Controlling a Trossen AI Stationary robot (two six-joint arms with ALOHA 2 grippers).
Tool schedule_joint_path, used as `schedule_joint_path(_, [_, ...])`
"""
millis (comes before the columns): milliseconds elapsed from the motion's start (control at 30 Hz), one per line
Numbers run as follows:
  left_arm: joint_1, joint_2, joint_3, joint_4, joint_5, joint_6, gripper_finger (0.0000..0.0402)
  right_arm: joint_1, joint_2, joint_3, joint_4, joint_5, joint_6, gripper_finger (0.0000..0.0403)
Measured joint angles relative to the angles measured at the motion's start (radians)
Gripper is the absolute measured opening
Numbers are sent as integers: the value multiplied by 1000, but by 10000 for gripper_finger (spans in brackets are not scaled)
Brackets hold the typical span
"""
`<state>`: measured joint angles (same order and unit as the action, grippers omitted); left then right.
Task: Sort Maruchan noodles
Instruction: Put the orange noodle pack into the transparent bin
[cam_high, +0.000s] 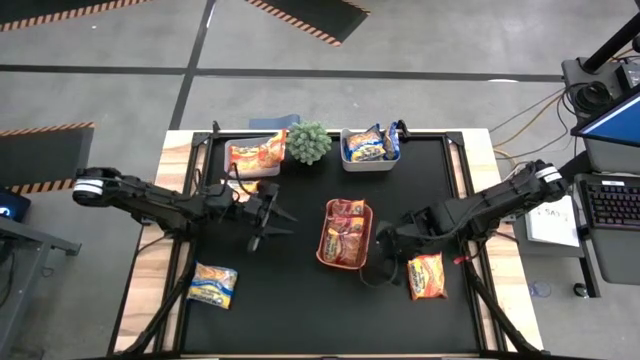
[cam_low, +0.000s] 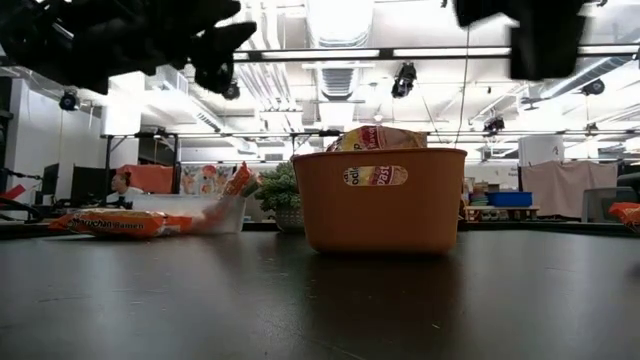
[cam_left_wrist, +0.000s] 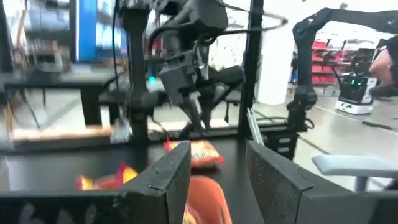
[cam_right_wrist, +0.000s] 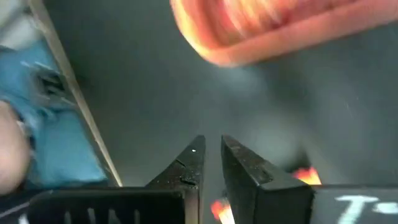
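The Maruchan noodles lie in several places. Dark red packets fill the orange tray (cam_high: 345, 233). Orange packets sit in a clear bin (cam_high: 255, 157), yellow-and-blue ones in a second bin (cam_high: 370, 145). One yellow-and-blue packet (cam_high: 213, 285) lies flat near the front left, and one orange packet (cam_high: 427, 276) lies flat right of the tray. My left gripper (cam_high: 275, 222) hovers open left of the tray, fingers level and pointing at it (cam_left_wrist: 217, 180). My right gripper (cam_high: 378, 255) is shut and empty, slanting down between the tray and the orange packet (cam_right_wrist: 211, 155).
A small green plant (cam_high: 309, 142) stands between the two bins at the far edge. The black mat (cam_high: 290, 310) has free room along its front. In the low view the tray (cam_low: 385, 200) stands mid-table, with the loose packet (cam_low: 120, 222) to its left.
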<state>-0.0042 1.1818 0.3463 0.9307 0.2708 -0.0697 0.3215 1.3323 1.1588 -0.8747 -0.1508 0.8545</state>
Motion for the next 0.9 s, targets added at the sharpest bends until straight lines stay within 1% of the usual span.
schedule_joint_path(33, [0, -8, 0, -28, -3, -20, 139, 13, 0, -14, -14, -5, 30, 38])
schedule_joint_path(100, [-1, -23, 14, -123, -49, -64, 139, 44, -5, -46, -47, -6, 74, 38])
schedule_joint_path(167, [-5, -42, 42, -307, -129, -100, 139, 72, -13, -87, -82, -8, 97, 38])
schedule_joint_path(233, [-10, -50, 102, -566, -226, -121, 139, 91, -24, -123, -55, -3, 94, 38])
schedule_joint_path(333, [-15, -34, 237, -1109, -403, -175, 139, 96, -43, -162, -65, 63, 61, 38])
schedule_joint_path(367, [-17, -15, 280, -1276, -443, -194, 139, 96, -51, -168, -56, 92, 40, 38])
schedule_joint_path(433, [-29, 28, 344, -1533, -476, -202, 139, 90, -71, -172, -56, 153, -9, 38])
schedule_joint_path(467, [-38, 47, 362, -1603, -488, -197, 139, 85, -81, -173, -49, 186, -40, 38])
schedule_joint_path(500, [-44, 68, 371, -1638, -503, -190, 139, 80, -92, -173, -35, 217, -68, 38])
schedule_joint_path(667, [-48, 148, 365, -1619, -516, -155, 139, 56, -159, -171, 65, 327, -204, 38])
schedule_joint_path(700, [-48, 166, 365, -1620, -549, -167, 139, 53, -172, -171, 83, 341, -230, 38])
schedule_joint_path(800, [-47, 218, 364, -1629, -696, -227, 139, 51, -210, -171, 125, 394, -312, 38])
schedule_joint_path(900, [-46, 269, 364, -1630, -789, -287, 139, 51, -240, -171, 161, 461, -389, 38])
